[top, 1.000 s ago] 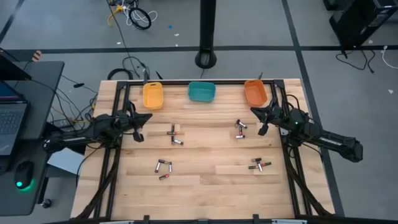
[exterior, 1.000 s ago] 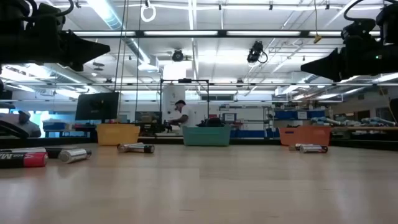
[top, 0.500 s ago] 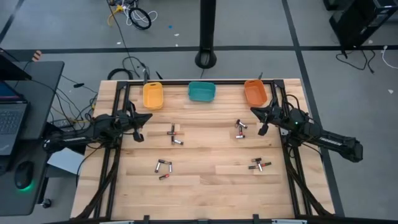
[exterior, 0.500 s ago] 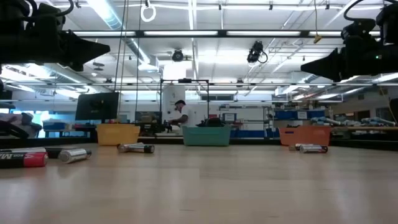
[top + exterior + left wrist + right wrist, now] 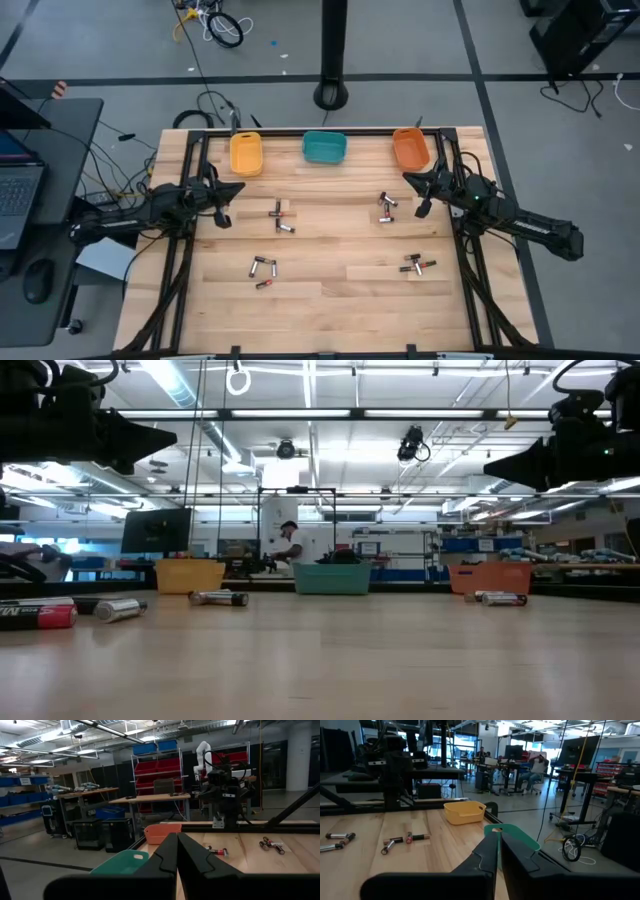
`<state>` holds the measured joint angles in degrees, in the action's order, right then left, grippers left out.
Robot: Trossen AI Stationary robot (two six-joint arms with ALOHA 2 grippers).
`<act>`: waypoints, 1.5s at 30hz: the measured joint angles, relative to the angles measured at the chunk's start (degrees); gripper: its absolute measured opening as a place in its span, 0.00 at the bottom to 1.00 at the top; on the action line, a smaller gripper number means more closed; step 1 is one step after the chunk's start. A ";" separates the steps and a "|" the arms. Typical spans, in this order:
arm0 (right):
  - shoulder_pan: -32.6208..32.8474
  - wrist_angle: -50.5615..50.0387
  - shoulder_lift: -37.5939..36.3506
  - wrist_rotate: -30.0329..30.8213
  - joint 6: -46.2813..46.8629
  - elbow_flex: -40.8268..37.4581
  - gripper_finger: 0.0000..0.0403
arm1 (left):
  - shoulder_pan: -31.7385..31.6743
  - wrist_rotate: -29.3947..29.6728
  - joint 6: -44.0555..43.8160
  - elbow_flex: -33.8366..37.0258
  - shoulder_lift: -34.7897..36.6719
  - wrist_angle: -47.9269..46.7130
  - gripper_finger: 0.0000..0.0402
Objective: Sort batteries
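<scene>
Nothing on the table is changing against the half second and the second before: both arms are holding the same pose, so sorting is not yet under way. The left gripper [image 5: 232,191] is hanging pinched shut, empty, just below the yellow bin [image 5: 245,154] in the high view; the right gripper [image 5: 413,181] is likewise closed on nothing, just below the orange bin [image 5: 410,148]. The teal bin [image 5: 324,147] is sitting between those two along the table's [image 5: 330,300] far edge. All batteries [image 5: 281,217] are lying loose in four small clusters, all on the near side of the teal bin: two fairly near it, two farther toward the near edge. Open wood is running wide between clusters; the black frame rails along both sides are limiting room there.
</scene>
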<state>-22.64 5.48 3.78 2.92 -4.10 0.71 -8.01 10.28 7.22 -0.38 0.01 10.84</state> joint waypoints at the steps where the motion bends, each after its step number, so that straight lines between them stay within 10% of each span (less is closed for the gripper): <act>1: -0.02 0.00 -0.01 0.00 0.00 0.00 0.08 | 0.01 0.00 -0.01 0.01 -0.01 0.01 0.04; 45: -0.01 0.00 0.00 0.00 0.01 0.00 0.08 | 0.01 0.00 0.00 0.00 0.00 -0.01 0.04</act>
<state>-22.65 5.48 3.79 2.92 -4.09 0.71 -8.00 10.28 7.22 -0.37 0.01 10.83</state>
